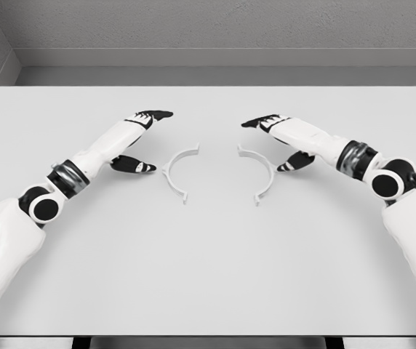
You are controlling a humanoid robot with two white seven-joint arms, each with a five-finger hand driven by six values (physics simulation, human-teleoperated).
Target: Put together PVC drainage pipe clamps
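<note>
- Head view: two white clamp halves are seen lying flat on the table (208, 276), near its centre and well apart from each other, open sides facing.
- Left half (178, 171) is a thin arc bulging toward 9 o'clock, with small tabs at its ends at about 1 and 5 o'clock.
- Right half (260, 173) is mirrored, bulging toward 3 o'clock.
- Left hand (141, 138) is held just beside the left half at its 9 o'clock; the fingers are spread and nothing is held.
- Right hand (277, 139) is likewise spread and empty at the right half's 3 o'clock.
- Both halves are judged light, stiff and smooth, so sliding under a push is likely.
- A pinch across the mid-arc is judged best, with the tabs left free for mating.
</note>
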